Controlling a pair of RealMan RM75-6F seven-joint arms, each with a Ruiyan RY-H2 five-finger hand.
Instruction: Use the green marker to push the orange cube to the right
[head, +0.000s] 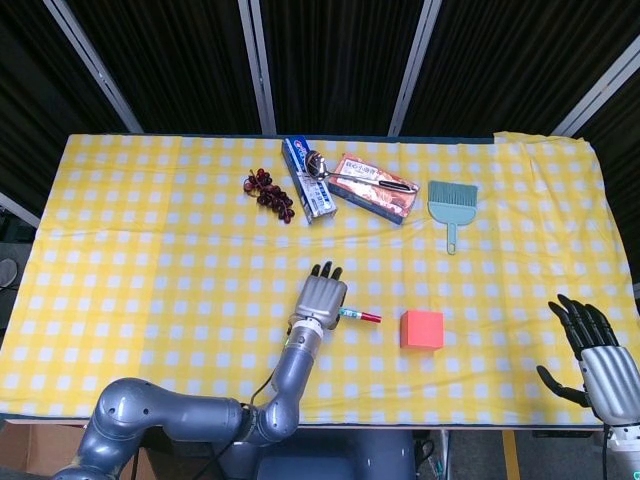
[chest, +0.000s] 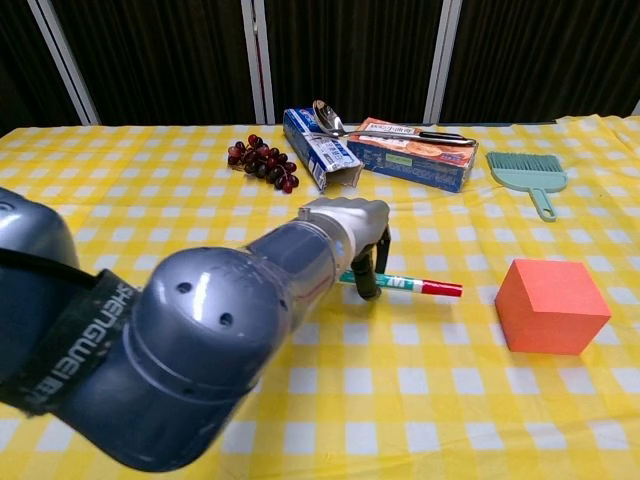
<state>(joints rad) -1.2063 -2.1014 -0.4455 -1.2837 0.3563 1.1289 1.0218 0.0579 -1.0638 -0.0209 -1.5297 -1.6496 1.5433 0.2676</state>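
Fingers (chest: 372, 262) of the left hand (head: 319, 300) curl around the green marker (chest: 400, 284), its red tip pointing toward the orange cube (chest: 551, 305), which sits apart, beyond the tip. Right hand (head: 600, 355) hangs off the table's (head: 150, 250) edge, fingers spread, holding nothing.

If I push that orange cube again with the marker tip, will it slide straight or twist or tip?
The orange cube sits flat on the checked cloth, so tipping looks unlikely. It probably slides easily and seems light. The green marker, held by the left hand, has a narrow tip, so an off-centre push may twist it.
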